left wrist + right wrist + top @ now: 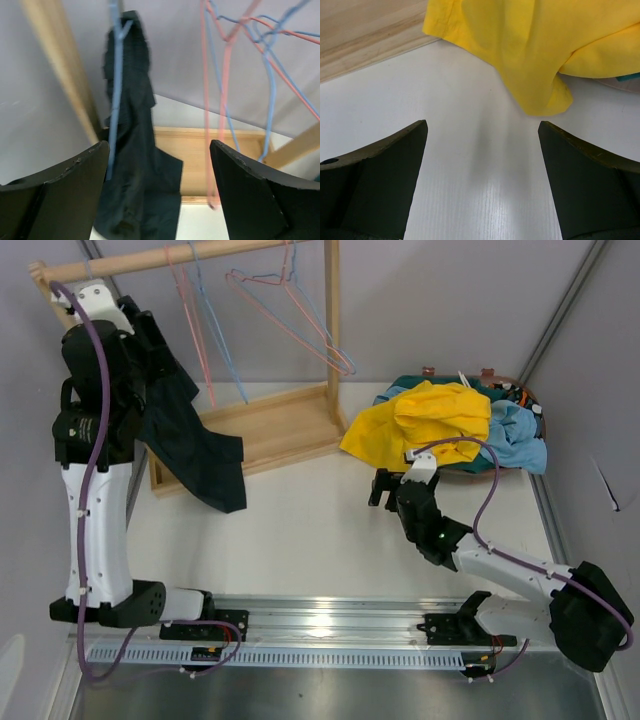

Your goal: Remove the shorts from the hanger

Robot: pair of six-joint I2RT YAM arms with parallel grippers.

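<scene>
The top view takes in the white table [300,540], the wooden rack [285,425] at its far left with the black shorts [200,450] hanging beside the raised left arm, and the yellow shorts [420,420] atop a heap at far right. Only the left wrist view shows the black shorts draped on a blue hanger [116,100], and the left gripper [159,145] spread wide, gripping nothing. The right wrist view shows the right gripper [482,123] gaping too, low over the table just short of the yellow hem.
</scene>
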